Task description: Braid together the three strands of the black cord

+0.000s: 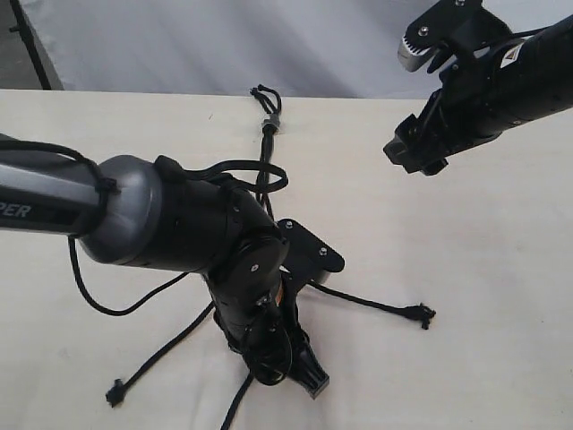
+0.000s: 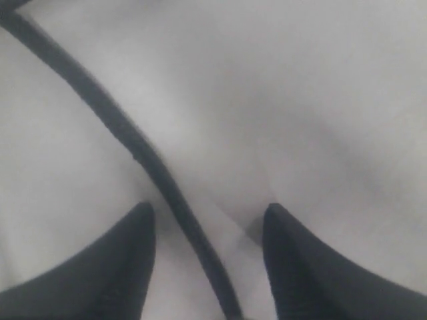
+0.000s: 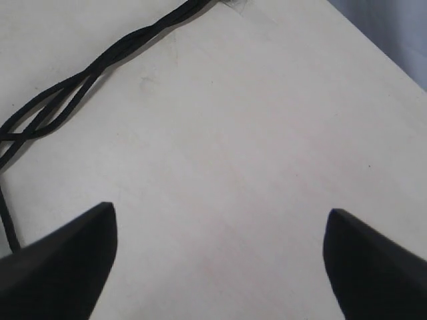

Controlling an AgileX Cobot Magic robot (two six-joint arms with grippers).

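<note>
The black cord lies on the pale table, its grey-banded knot (image 1: 269, 123) and short loops at the far edge. The three strands run from there under my left arm. One ends at a frayed tip (image 1: 115, 392) at the near left, and one ends at the right (image 1: 421, 314). The third (image 1: 237, 403) leaves the bottom edge. My left gripper (image 1: 291, 374) points down at the table and is open. That third strand (image 2: 175, 200) runs on the table between its fingers (image 2: 123, 267), untouched. My right gripper (image 3: 220, 223) is wide open and empty, raised high, with loosely crossed strands (image 3: 80, 83) off to one side.
The right arm (image 1: 488, 85) hangs above the far right of the table. A thicker glossy cable (image 1: 98, 300) loops off the left arm. A grey backdrop (image 1: 224, 45) stands behind the table's far edge. Bare tabletop (image 1: 466, 269) lies to the right.
</note>
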